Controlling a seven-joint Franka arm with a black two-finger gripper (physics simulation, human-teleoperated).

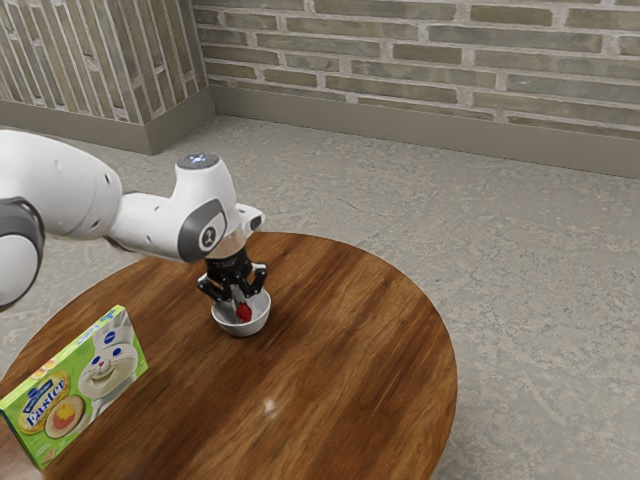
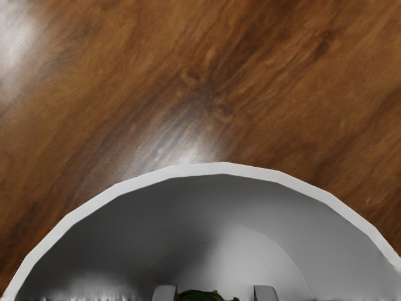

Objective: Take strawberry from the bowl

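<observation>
In the exterior view my gripper (image 1: 241, 301) points down into the small grey-white bowl (image 1: 256, 323), its tips at the red strawberry (image 1: 244, 313). The wrist view has the gripper (image 2: 215, 293) with its two fingertips apart over the inside of the bowl (image 2: 225, 168). Between them lies the green leafy top of the strawberry (image 2: 203, 295), close to one fingertip and with a gap to the other, so the gripper is open around it. The rest of the berry is hidden in that view.
A green Easter cookie box (image 1: 75, 385) stands upright on the round wooden table (image 1: 330, 370), towards the exterior view's lower left. The bowl's rim surrounds my lowered fingers. The table's curved edge runs along the exterior view's right side.
</observation>
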